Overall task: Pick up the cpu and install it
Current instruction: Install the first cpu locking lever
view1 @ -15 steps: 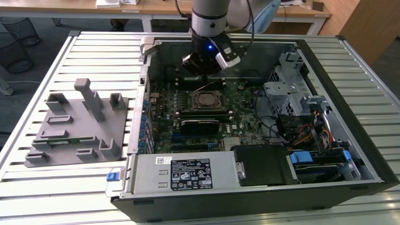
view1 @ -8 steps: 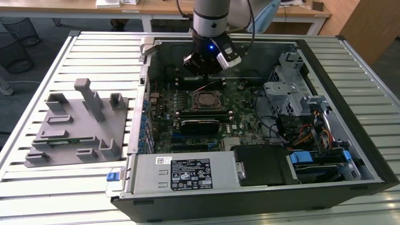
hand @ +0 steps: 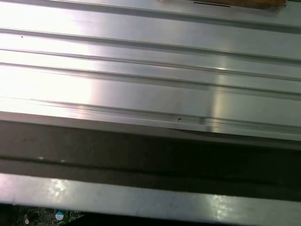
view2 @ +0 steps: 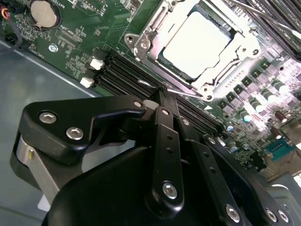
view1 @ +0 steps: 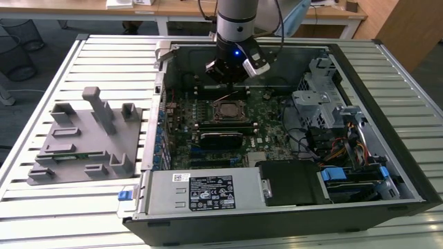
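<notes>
Hovering above the open computer case [view1: 408, 171], the gripper [view2: 162, 94] has its fingers pressed together, holding nothing, while the cpu [view2: 197, 40] sits in the socket [view2: 141, 44] on the motherboard [view2: 80, 33]. Light, stiff, delicate chip: best taken by its edges.

Cpu [view2: 196, 39], flat square chip with pale silver top, lying level inside the motherboard socket's open metal frame

I see an open computer case [view1: 291, 155] on the slatted counter [view1: 104, 62], with what looks like a grey fixture tray [view1: 83, 140] beside it.
</notes>
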Robot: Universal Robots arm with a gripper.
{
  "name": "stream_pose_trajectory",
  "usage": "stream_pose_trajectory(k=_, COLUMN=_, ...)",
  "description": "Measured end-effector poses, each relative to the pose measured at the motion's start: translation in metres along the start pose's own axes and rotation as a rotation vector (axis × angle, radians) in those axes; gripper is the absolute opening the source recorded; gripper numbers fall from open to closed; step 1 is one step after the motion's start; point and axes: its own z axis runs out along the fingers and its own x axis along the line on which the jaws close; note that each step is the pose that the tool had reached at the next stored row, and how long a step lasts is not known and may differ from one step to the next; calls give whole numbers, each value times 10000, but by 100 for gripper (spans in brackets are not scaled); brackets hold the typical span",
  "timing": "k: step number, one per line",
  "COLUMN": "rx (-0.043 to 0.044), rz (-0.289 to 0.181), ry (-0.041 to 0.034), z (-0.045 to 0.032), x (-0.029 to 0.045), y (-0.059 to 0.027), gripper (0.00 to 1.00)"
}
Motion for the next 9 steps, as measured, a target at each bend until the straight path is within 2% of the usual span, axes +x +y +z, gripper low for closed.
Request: stream_pose_trajectory(k=9, rx=-1, rz=1, ry=14, z=76, x=-52, y=-9, gripper=11)
